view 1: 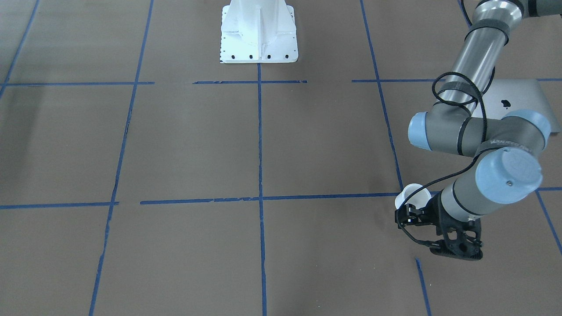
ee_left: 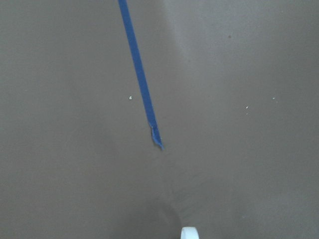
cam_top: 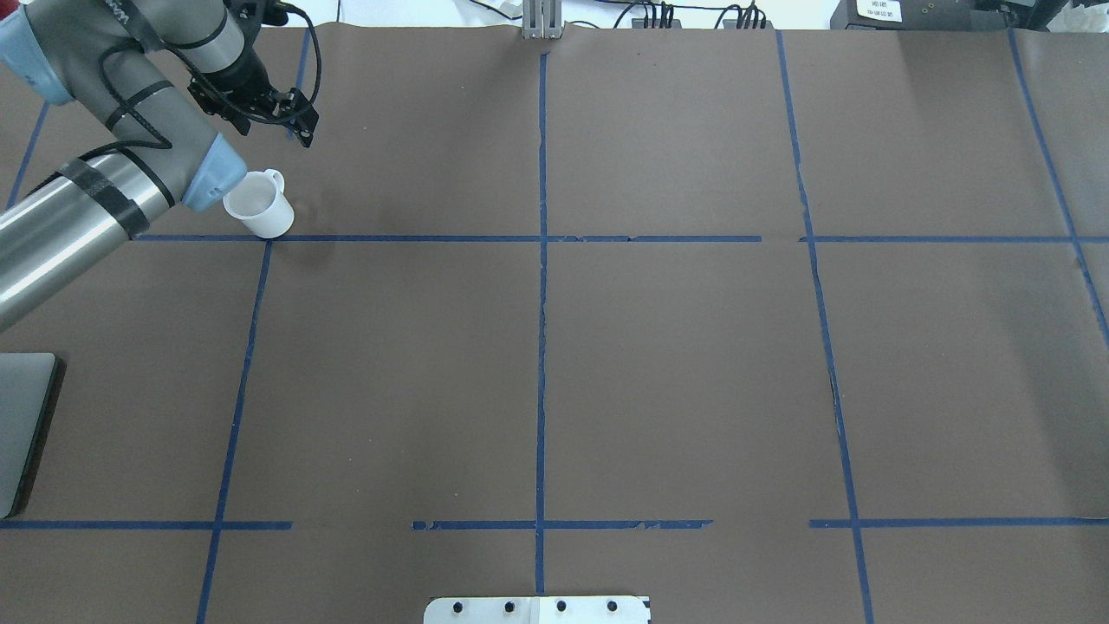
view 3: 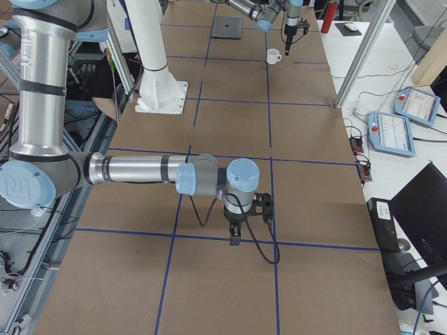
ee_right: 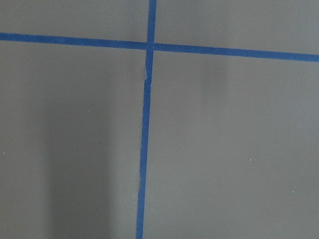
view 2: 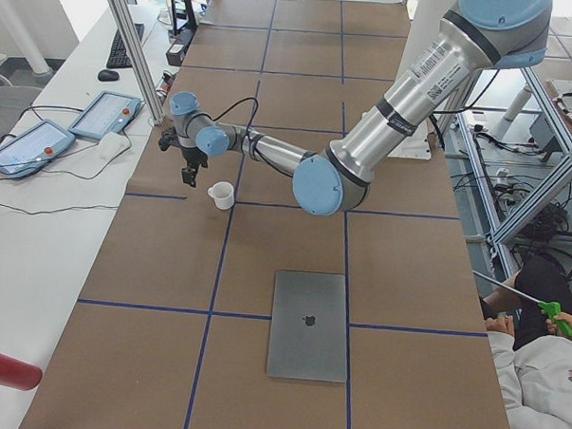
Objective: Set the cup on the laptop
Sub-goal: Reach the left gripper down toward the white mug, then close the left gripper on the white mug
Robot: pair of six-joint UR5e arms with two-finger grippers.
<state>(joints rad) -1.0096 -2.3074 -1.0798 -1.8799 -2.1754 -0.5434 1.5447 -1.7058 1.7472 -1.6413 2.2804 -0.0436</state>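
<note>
The white cup [cam_top: 258, 205] stands upright on the brown table at the far left, handle toward the far side. It also shows in the front view [view 1: 409, 196] and the left view [view 2: 221, 195]. My left gripper [cam_top: 299, 134] hovers just beyond the cup, apart from it and holding nothing; its fingers are wide open. The left wrist view shows only a sliver of the cup's rim [ee_left: 189, 233]. The silver laptop [view 2: 309, 325] lies closed and flat near the table's left end, and its edge shows in the overhead view [cam_top: 22, 429]. My right gripper [view 3: 234, 239] points down over bare table; I cannot tell its state.
The white robot base [view 1: 259, 33] stands at the table's middle edge. Blue tape lines grid the brown surface. Beside the table are teach pendants [view 2: 105, 114], a red cylinder [view 2: 4, 368] and a metal frame post [view 2: 132, 46]. A seated person [view 2: 546, 349] is at the robot's side.
</note>
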